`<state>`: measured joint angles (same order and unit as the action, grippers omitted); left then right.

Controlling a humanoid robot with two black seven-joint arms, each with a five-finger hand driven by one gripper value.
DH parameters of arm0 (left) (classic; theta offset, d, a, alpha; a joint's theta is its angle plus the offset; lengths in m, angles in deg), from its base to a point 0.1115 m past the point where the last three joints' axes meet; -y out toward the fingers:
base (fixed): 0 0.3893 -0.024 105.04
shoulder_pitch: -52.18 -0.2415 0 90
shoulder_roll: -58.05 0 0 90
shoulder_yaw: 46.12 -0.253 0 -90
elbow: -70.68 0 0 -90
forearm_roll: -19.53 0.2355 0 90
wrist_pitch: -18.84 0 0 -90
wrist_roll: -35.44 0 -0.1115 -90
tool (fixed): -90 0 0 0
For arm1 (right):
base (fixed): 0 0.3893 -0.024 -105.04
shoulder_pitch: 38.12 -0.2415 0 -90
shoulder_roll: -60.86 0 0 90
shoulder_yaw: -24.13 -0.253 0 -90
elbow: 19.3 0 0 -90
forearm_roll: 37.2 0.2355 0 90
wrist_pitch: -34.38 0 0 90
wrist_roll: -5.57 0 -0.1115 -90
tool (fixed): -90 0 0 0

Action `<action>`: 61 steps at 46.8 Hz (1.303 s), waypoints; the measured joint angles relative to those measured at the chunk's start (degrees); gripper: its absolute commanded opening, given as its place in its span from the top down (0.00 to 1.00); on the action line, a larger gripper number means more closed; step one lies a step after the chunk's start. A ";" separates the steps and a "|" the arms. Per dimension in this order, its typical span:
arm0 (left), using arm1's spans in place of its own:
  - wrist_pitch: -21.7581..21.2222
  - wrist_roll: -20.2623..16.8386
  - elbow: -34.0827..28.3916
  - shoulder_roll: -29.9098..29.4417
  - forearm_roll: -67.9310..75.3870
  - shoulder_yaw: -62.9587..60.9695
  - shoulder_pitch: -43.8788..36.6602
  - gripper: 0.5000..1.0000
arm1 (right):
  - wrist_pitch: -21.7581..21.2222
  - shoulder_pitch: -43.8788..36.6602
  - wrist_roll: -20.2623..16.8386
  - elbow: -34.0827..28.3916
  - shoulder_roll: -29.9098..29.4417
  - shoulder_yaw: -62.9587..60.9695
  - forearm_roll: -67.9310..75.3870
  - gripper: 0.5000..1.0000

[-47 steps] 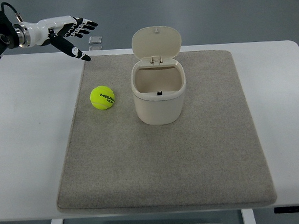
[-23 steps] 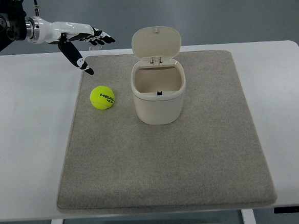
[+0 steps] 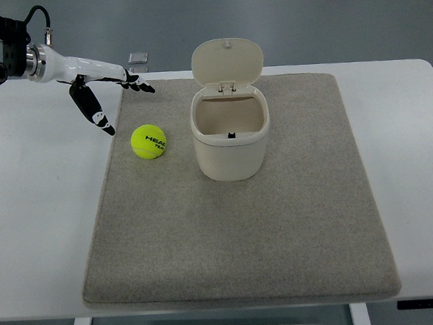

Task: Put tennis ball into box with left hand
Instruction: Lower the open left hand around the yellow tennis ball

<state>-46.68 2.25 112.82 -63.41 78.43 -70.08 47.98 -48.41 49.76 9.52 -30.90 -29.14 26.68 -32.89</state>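
Note:
A yellow-green tennis ball (image 3: 148,141) lies on the grey mat (image 3: 236,228), left of a cream box (image 3: 230,135) whose hinged lid stands open at the back. My left hand (image 3: 120,102) reaches in from the upper left and hovers just above and left of the ball, apart from it. Its fingers are spread and the thumb points down toward the mat's left edge; it holds nothing. The right arm does not show.
The mat covers most of a white table (image 3: 41,212). A small clear object (image 3: 138,58) lies at the table's far edge behind the hand. The box's inside shows only a small dark mark.
My left hand has swung down and slightly left, from above the mat's far left corner toward the ball, staying open. Ball and box have not moved.

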 measured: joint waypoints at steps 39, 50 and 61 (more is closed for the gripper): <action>-6.40 0.13 -0.75 3.50 -0.76 1.27 -6.42 0.02 | 0.00 -0.01 0.00 0.00 0.00 0.00 0.00 0.20; -7.51 0.14 -1.67 4.83 -0.63 1.26 -7.88 0.02 | 0.00 0.00 0.00 0.00 0.00 0.00 0.00 0.20; -7.53 0.06 -4.02 5.92 -0.21 1.05 -7.97 0.02 | 0.00 0.03 0.00 0.00 0.00 0.01 0.00 0.20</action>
<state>-54.20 2.32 108.80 -57.50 78.22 -69.04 40.01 -48.41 49.78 9.52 -30.90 -29.14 26.69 -32.89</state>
